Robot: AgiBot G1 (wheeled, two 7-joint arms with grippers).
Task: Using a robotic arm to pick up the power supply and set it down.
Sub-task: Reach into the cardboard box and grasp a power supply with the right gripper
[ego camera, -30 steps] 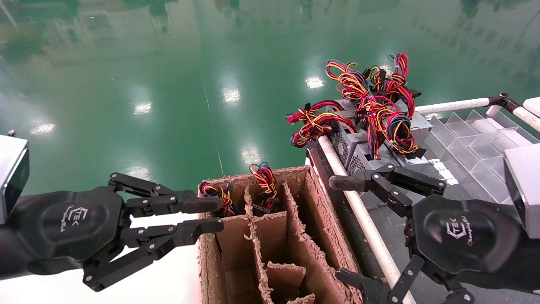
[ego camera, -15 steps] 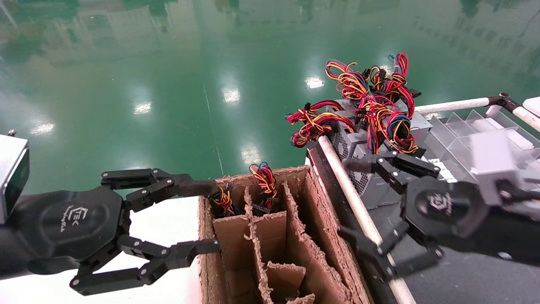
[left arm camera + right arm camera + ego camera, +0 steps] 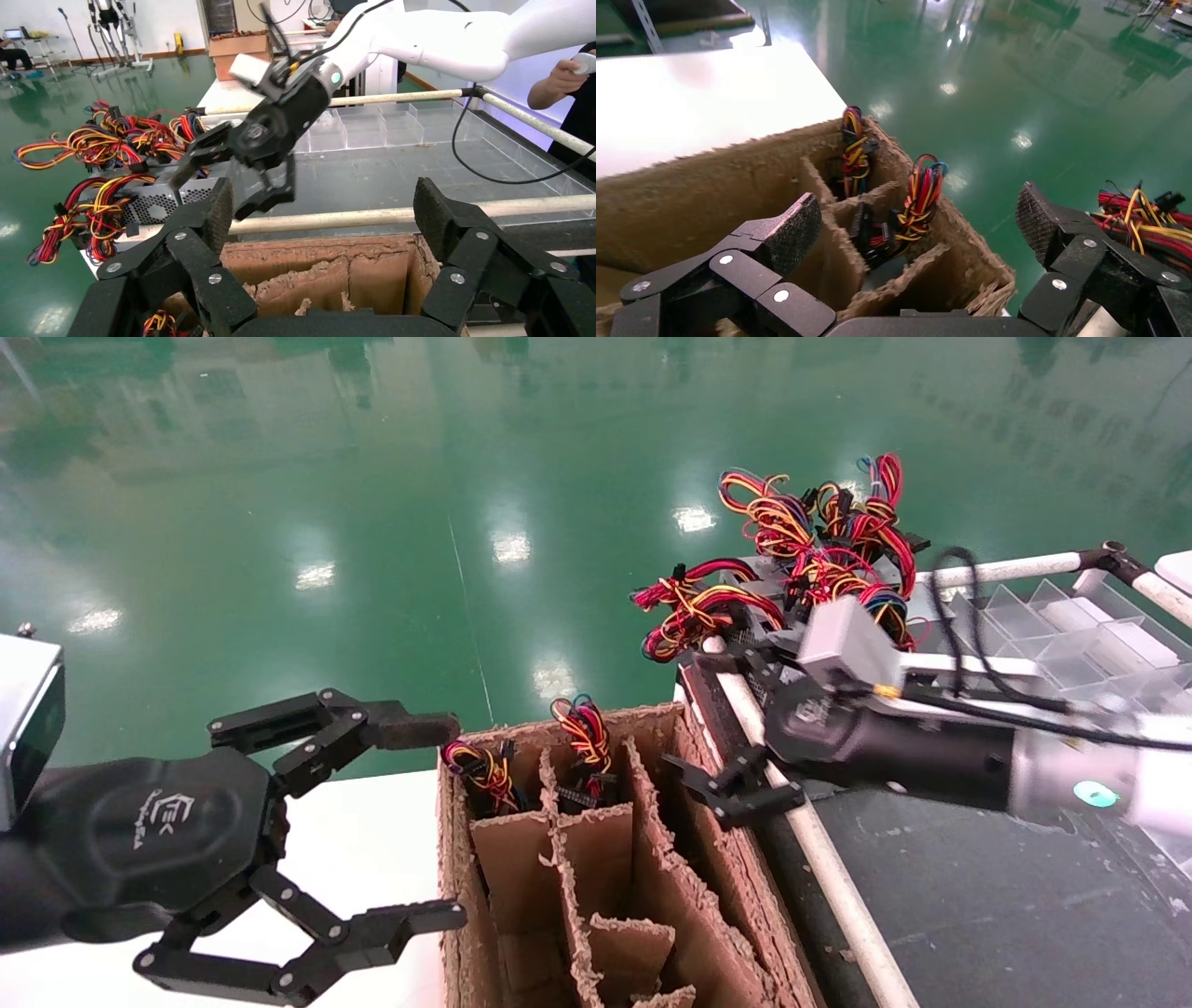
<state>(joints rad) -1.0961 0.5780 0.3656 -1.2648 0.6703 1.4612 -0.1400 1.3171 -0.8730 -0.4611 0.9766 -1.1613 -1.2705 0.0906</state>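
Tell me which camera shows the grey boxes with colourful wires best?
The head view: the power supplies sit piled behind the open right gripper. The left wrist view shows one vented face; the right wrist view, only wires.

Glossy green floor (image 3: 419, 477); rough, frayed brown cardboard box (image 3: 708, 859) with dividers; grey perforated metal power supply (image 3: 165, 200); matt black, textured gripper pads (image 3: 796, 228).

A glossy green floor (image 3: 419, 477) fills the room, mirroring bright ceiling lights; a white worktop (image 3: 694, 98) stands beside it; clear plastic dividers (image 3: 1052, 645) sit behind white rails (image 3: 1006, 567).
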